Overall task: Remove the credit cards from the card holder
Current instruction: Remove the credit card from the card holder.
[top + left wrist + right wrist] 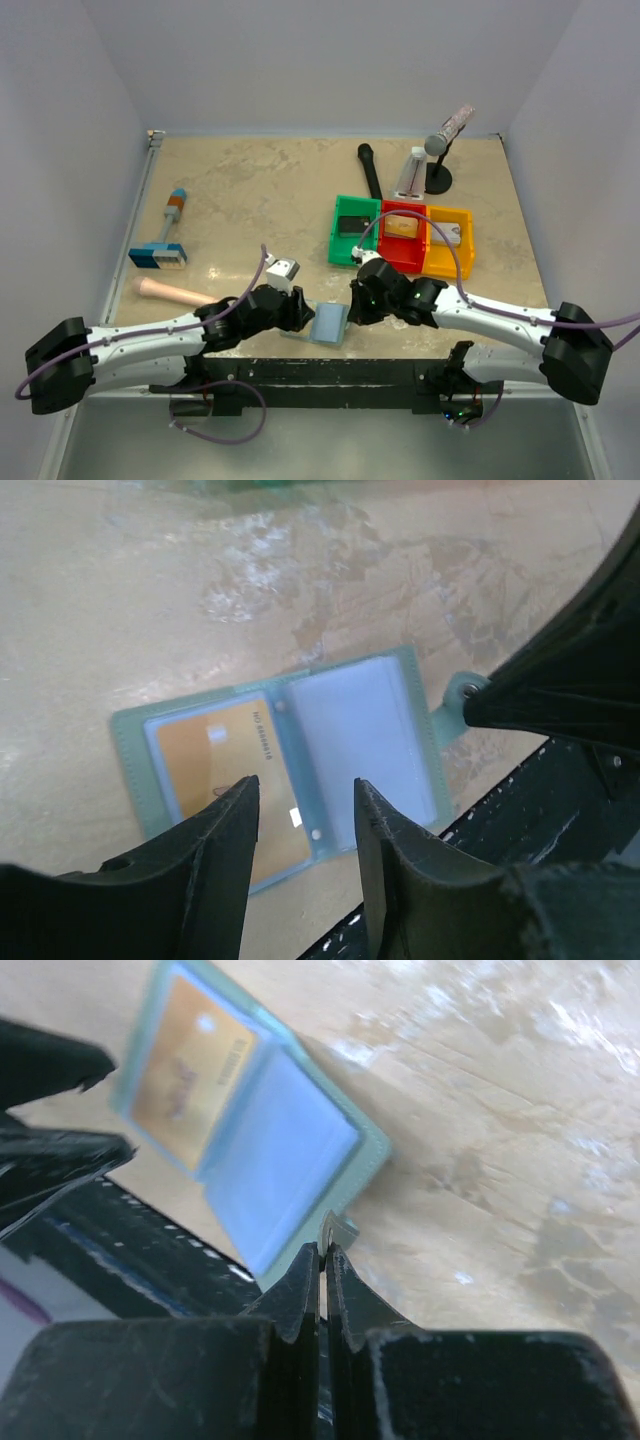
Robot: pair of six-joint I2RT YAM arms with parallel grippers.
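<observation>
The grey-blue card holder (328,323) (300,750) (270,1150) lies open near the table's front edge. A tan-orange credit card (215,760) (190,1060) sits in its left sleeve; the right sleeve looks pale and empty. My left gripper (305,782) (292,308) is open, its fingertips hovering over the holder's near edge on either side of the centre crease. My right gripper (322,1248) (358,300) is shut on the holder's small snap tab (458,695) (337,1228). More cards lie in the bins: a dark one (351,225), a tan one (402,226) and a pale one (450,235).
Green (340,245), red (400,255) and yellow (447,265) bins stand in a row right of centre. Behind them are a black rod (370,170) and a small stand (440,165). A blue-and-orange block tool (160,250) and a pinkish cylinder (175,292) lie at left. A black rail (330,365) runs along the front edge.
</observation>
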